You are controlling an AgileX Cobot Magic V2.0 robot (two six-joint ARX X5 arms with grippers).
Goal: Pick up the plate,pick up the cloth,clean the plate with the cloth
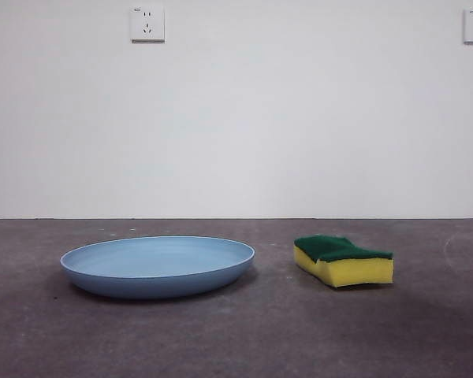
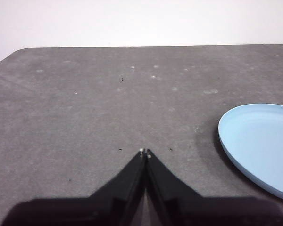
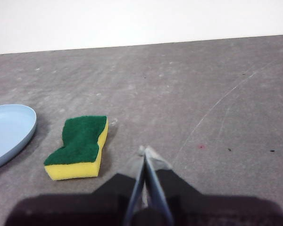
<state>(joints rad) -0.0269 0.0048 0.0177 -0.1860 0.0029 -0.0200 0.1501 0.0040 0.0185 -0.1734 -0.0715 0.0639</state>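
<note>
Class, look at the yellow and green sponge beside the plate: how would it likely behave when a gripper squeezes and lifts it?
The sponge looks like soft foam, so it would probably squash, and its small, airy look suggests lightness. Lying flat on the table, it is unlikely to roll.

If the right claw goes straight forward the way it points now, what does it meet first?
Probably only the bare table. The right claw, shut, points past the sponge, which lies off to one side of its line, with the plate farther that way. Depth is unclear, but the way looks free.
</note>
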